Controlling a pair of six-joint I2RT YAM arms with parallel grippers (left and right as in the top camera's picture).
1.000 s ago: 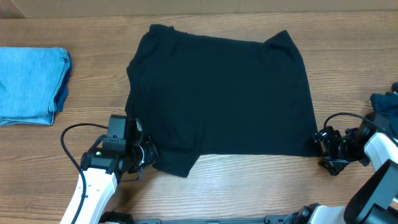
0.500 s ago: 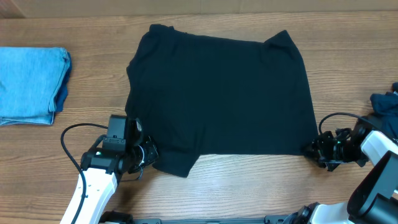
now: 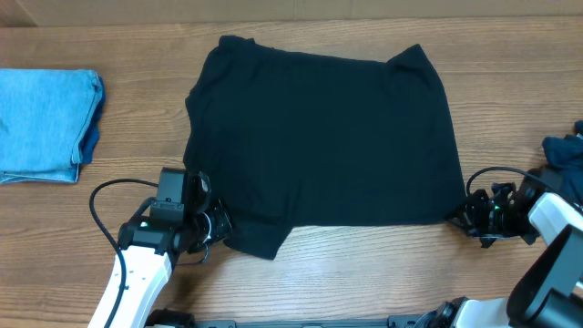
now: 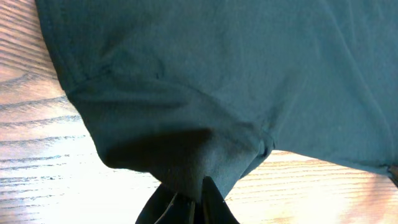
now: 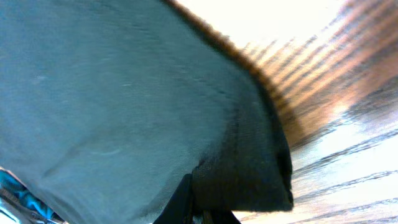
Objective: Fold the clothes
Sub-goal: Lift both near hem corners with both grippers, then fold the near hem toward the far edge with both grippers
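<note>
A black T-shirt (image 3: 319, 137) lies spread flat across the middle of the wooden table. My left gripper (image 3: 221, 226) is shut on the shirt's near-left sleeve; in the left wrist view the dark cloth (image 4: 186, 149) is pinched between the fingertips (image 4: 214, 202). My right gripper (image 3: 462, 217) is shut on the shirt's near-right corner, and the right wrist view shows that corner (image 5: 249, 168) bunched between the fingers (image 5: 180, 202). A folded light blue denim garment (image 3: 46, 123) rests at the far left. A dark navy garment (image 3: 565, 150) shows at the right edge.
The bare wooden table (image 3: 364, 264) runs along the front, below the shirt's hem. Black cables loop beside the left arm (image 3: 137, 273) and the right arm (image 3: 547, 237).
My right gripper slid left onto the shirt's near-right corner and closed on it. The left gripper and the shirt have stayed in place.
</note>
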